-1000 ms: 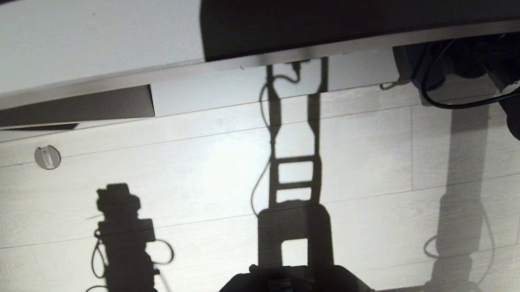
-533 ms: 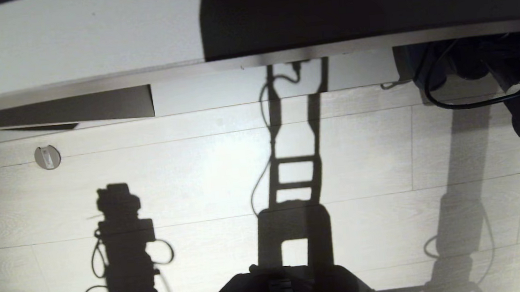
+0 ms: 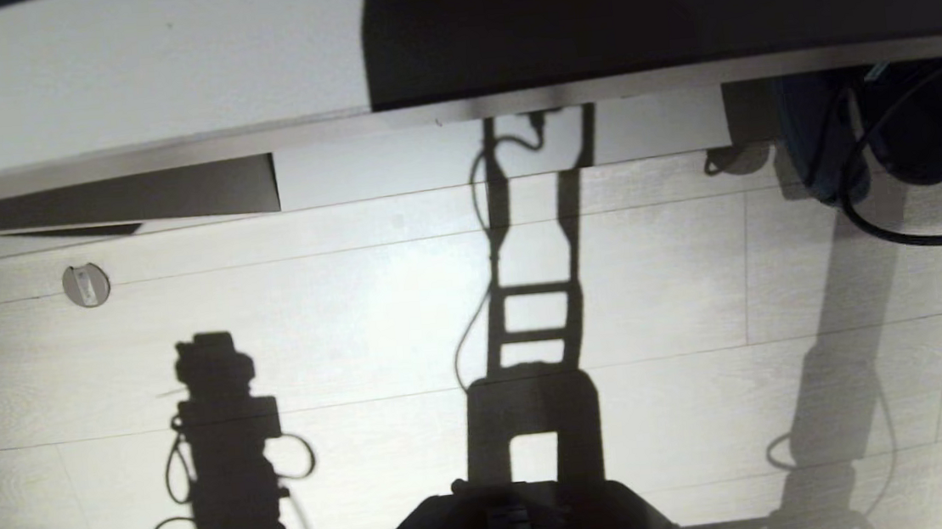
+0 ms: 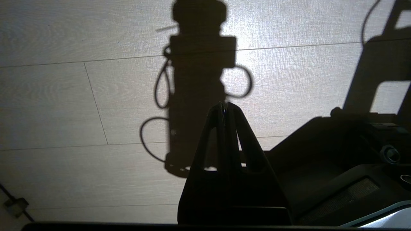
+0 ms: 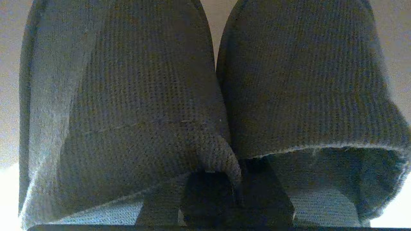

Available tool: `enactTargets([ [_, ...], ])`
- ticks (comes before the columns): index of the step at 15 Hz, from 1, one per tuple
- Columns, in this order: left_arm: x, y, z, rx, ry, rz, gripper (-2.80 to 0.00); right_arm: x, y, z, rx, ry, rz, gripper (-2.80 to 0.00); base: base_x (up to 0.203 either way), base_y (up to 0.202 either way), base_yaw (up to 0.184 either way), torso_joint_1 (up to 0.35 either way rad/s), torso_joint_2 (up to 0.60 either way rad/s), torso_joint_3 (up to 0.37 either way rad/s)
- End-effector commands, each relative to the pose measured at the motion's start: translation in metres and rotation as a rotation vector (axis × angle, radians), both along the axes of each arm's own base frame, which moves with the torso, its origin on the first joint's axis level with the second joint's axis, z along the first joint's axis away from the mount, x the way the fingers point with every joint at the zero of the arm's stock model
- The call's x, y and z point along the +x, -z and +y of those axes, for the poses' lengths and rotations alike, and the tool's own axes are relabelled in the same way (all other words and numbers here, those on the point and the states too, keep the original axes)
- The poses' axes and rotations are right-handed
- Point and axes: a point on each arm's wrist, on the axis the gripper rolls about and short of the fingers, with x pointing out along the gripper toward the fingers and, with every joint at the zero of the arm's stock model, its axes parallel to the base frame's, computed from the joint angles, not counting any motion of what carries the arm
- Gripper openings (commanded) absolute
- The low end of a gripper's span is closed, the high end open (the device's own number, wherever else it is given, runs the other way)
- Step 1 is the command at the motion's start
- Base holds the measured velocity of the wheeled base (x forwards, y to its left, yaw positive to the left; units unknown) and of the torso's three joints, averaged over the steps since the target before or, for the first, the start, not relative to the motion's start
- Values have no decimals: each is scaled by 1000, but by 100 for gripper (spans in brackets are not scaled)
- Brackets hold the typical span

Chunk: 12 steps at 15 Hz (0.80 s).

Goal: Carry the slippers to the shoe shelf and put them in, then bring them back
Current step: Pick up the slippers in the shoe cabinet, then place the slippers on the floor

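The slippers (image 3: pixel 823 144), a dark navy fabric pair, hang side by side at the head view's upper right, just in front of the right end of the shoe shelf (image 3: pixel 394 160). A black cable loops in front of them. In the right wrist view the slippers (image 5: pixel 128 96) fill the picture with their toes pointing away. My right gripper (image 5: pixel 236 186) is shut on their touching inner edges. My left gripper (image 4: pixel 225 105) is shut and empty, parked high over the floor.
The pale plank floor (image 3: pixel 357 325) carries shadows of my arms and trunk. A small round disc (image 3: pixel 87 285) sits on the floor at the left. My dark base (image 3: pixel 528 524) fills the bottom middle. The shelf has a dark opening (image 3: pixel 132 196) at its left end.
My right arm has moved a little toward the head view's right edge. The slippers went with it, to the right and a little out from under the shelf's edge. The left arm has not moved.
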Motion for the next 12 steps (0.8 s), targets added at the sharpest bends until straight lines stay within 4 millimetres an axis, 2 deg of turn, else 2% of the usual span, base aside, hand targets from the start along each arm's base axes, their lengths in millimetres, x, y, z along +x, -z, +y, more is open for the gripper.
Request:
enactTargets([
  [1,0,0,0,-1,0,0,-280,-40,-8,-1,3,1,-43,-280,0,0,0,0,0,0],
  [3,0,0,0,-1,0,0,-280,-57,-3,-1,4,-1,-23,-280,0,0,0,0,0,0],
  [5,0,0,0,-1,0,1,-280,-73,9,-1,0,-6,21,-280,0,0,0,0,0,0],
  [8,0,0,0,-1,0,-1,-280,-85,33,0,-8,-13,92,-280,0,0,0,0,0,0],
  [12,0,0,0,-1,-1,0,-280,-108,55,-1,-13,-13,141,-280,0,0,0,0,0,0],
])
